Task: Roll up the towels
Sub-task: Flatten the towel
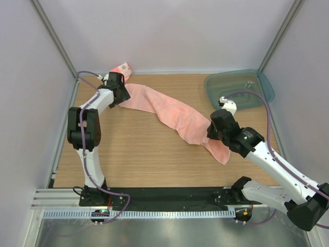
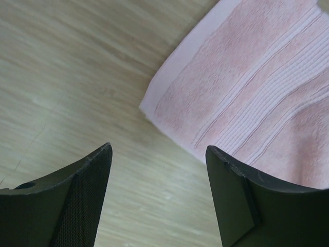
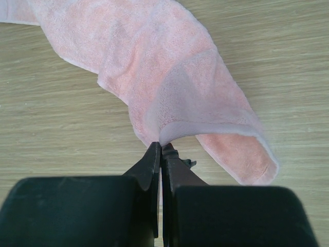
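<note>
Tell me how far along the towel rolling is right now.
Done: nothing rolled yet. The large towel lies stretched out diagonally on the table, and the smaller towel sits bunched at the far left edge. In hand: the right gripper is pinched shut on the large towel's near end, while the left gripper hangs open over its far corner. Left: rolling both towels.

I recorded bright, even, diffuse light in all three views. Shadows on the bench (image 1: 154, 154) were soft and faint. The overhead view was sharp; in both wrist views the near jaws were dark and slightly blurred.
</note>
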Robot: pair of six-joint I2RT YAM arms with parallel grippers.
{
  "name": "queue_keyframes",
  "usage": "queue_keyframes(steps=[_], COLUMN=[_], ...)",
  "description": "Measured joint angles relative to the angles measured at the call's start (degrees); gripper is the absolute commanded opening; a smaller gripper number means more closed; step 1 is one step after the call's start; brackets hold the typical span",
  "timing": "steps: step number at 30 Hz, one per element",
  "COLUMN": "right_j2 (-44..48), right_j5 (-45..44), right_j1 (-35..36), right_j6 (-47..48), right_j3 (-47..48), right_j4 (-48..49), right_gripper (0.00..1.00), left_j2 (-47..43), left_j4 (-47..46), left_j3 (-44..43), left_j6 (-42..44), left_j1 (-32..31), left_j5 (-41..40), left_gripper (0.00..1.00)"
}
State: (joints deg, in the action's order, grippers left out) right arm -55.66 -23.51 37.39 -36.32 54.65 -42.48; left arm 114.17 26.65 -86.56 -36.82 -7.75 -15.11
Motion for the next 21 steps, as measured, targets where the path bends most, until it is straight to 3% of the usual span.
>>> queue_keyframes(steps=[6,21], right_j2=[-1.53,-5.88], right_j5=[1.03,2.49], right_j1=[0.00,-0.37], right_j6=[1.36,2.82], right_j3=[-0.24,-0.28], right_j4=[1.42,3.72], right_gripper=[0.01,0.01], left_j2=[5.01,10.19], left_j4=[-0.26,-1.38], left_j3=[-5.95,-6.43], left_j6=[1.01,-0.11], left_j1=[1.25,1.73], left_j5=[0.35,1.36], left_gripper=[0.70,0.57])
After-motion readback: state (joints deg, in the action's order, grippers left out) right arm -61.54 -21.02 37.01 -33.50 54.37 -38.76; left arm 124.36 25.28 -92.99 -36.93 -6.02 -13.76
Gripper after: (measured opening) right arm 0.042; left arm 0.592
